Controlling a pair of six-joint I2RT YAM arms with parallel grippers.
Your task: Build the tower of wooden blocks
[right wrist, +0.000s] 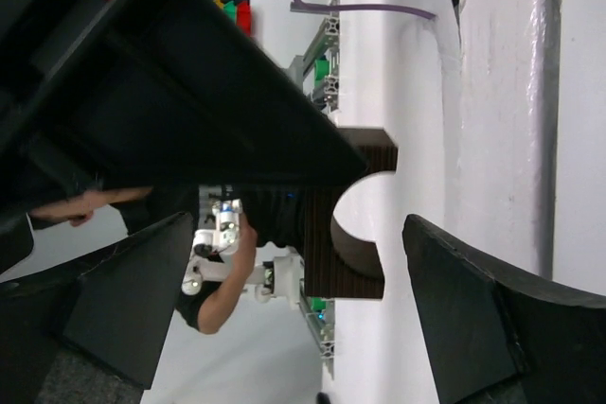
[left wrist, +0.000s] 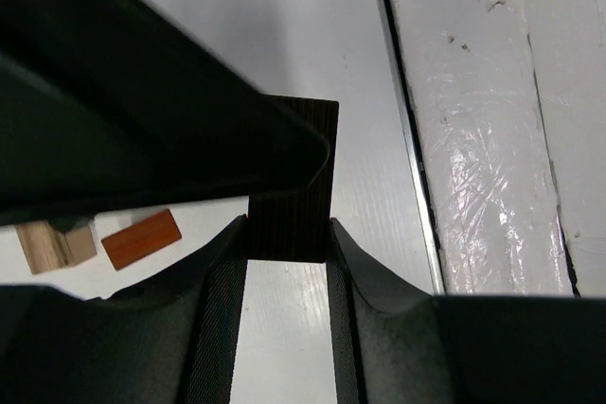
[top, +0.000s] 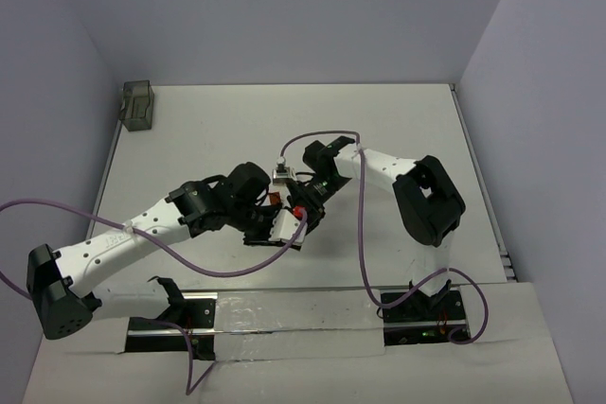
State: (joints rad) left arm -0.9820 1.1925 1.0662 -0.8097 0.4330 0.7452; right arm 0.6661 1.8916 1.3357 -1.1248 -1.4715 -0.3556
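While hovering over the middle of the white tabletop (top: 189,139), clamps the jaws of the left gripper (left wrist: 287,224) on two opposite sides of a dark brown wooden block with a half-round notch (right wrist: 331,272). Sets the right gripper (right wrist: 294,224) around that same block with jaws spread wide apart, one finger plainly clear of it. Has a flat reddish-brown wooden block (left wrist: 142,238) and a light tan wooden cuboid (left wrist: 55,243) lying just beside each other on the tabletop below, well apart from a grey translucent plastic container (top: 137,106) in the far left corner.
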